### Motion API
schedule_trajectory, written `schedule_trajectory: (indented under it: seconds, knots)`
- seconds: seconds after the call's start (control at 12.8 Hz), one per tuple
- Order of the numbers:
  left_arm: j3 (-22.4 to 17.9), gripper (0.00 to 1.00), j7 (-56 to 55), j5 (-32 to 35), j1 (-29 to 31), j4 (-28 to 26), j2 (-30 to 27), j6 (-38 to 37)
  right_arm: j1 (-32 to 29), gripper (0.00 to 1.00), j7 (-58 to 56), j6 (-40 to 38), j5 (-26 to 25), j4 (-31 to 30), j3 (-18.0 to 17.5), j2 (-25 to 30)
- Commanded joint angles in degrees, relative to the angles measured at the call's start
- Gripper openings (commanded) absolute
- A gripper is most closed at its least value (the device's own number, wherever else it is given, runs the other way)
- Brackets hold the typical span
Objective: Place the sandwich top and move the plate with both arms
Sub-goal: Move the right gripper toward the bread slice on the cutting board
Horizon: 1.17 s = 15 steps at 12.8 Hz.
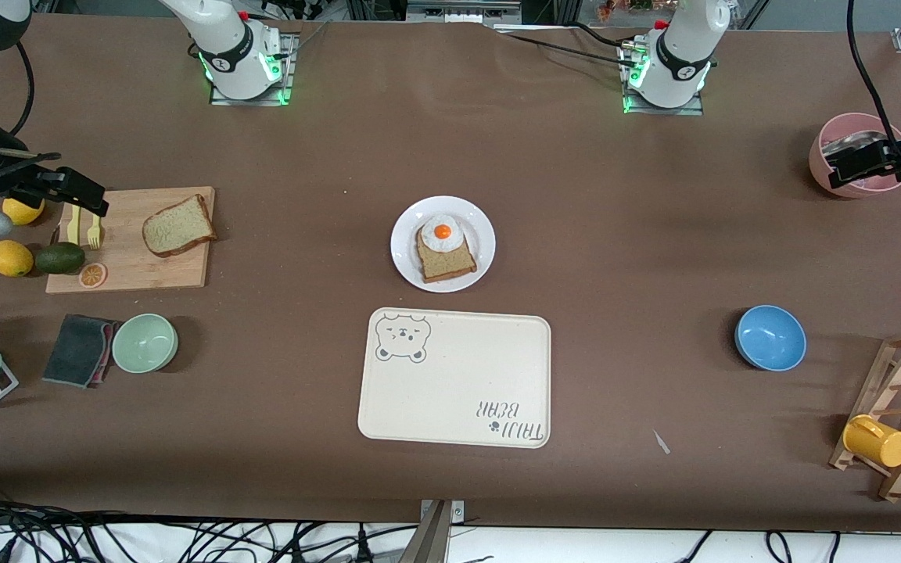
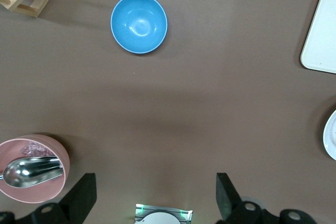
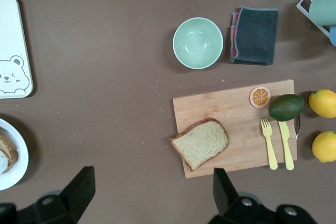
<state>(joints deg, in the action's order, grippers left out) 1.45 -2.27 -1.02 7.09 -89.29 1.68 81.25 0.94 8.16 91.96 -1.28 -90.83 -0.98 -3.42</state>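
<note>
Both arms are running off the edges of the front view, so only their bases and black grippers are showing. The left gripper (image 1: 861, 166) is hanging with its fingers spread apart over the pink cup (image 1: 849, 156) holding a metal spoon, at the left arm's end of the brown counter (image 1: 615, 234). The right gripper (image 1: 83, 199) is hanging open over the pale wooden cutting board (image 1: 177, 270), above a yellow plastic fork (image 3: 269, 142) and knife.

The light tan, brown-crusted slice of sandwich top (image 1: 177, 226) is lying flat on that board, untouched. The small round white plate (image 1: 407, 250) is sitting mid-counter, carrying an egg-topped bread slice (image 1: 444, 249), just farther from the front camera than the cream rectangular bear tray (image 1: 454, 379).
</note>
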Motion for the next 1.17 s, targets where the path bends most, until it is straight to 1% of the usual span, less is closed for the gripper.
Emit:
schedule_trajectory:
  seconds: [0.0, 0.23, 0.7, 0.94, 1.09]
  knots:
    - [0.1, 1.00, 0.7, -1.6, 0.6, -0.1, -0.9, -0.7, 0.1, 0.99, -0.1, -1.6, -0.5, 0.3, -0.4, 1.1]
    - [0.1, 1.00, 0.7, -1.6, 0.6, -0.1, -0.9, -0.7, 0.5, 0.99, 0.0, -1.3, -0.1, 0.0, -1.2, 1.0]
    - [0.1, 1.00, 0.7, -1.6, 0.6, -0.2, -0.9, -0.7, 0.5, 0.99, -1.5, -1.8, -0.5, 0.7, -1.1, 0.3]
    - [0.1, 1.00, 0.7, -1.6, 0.6, -0.2, -0.9, -0.7, 0.3, 1.00, -0.7, -1.7, 0.1, 0.7, -1.0, 0.2]
    - [0.1, 1.00, 0.7, -1.6, 0.6, -0.1, -0.9, -0.7, 0.5, 1.00, -0.5, -1.4, -0.7, 0.7, -1.2, -0.2]
